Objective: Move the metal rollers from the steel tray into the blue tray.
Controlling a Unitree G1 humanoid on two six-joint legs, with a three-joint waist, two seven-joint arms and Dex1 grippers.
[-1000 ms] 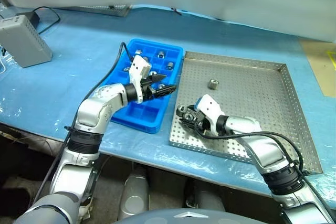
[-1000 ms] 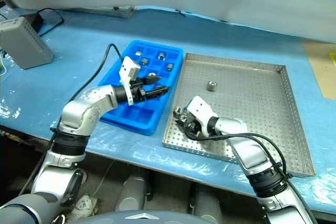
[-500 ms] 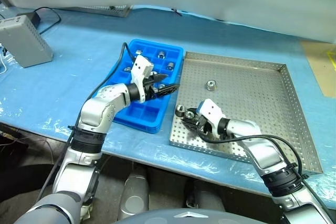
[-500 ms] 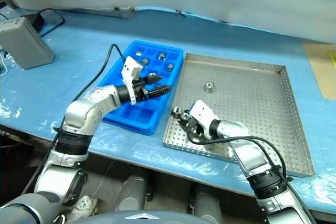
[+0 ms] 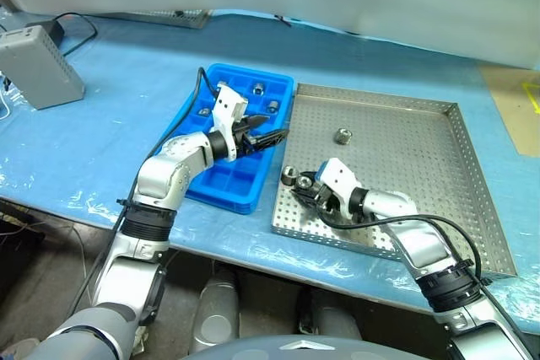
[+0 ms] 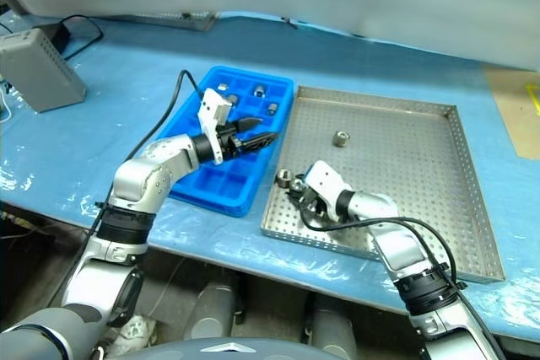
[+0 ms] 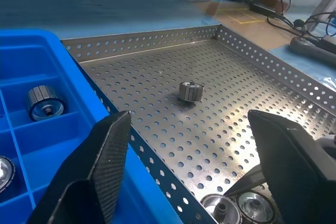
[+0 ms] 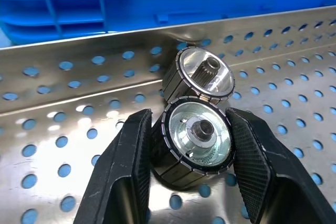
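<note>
The steel tray (image 5: 405, 166) lies right of the blue tray (image 5: 228, 187) on the table. My right gripper (image 5: 305, 187) is down at the steel tray's near left corner, shut on a metal roller (image 8: 197, 142) whose end face points toward the wrist camera. A second roller (image 8: 202, 77) touches the held one from behind, close to the rim. A third roller (image 5: 342, 134) stands alone farther back on the perforated floor. Several rollers (image 5: 259, 88) sit in the blue tray's far compartments. My left gripper (image 5: 266, 134) hovers open over the blue tray's right edge, holding nothing.
A grey box (image 5: 38, 65) with a black cable stands at the far left on the blue sheet covering the table. A perforated metal piece (image 5: 160, 14) lies at the back edge. The steel tray's raised rim (image 5: 380, 103) borders the blue tray.
My right gripper's fingers have closed on a roller at the steel tray's near left corner. The left gripper has stayed open in about the same place.
</note>
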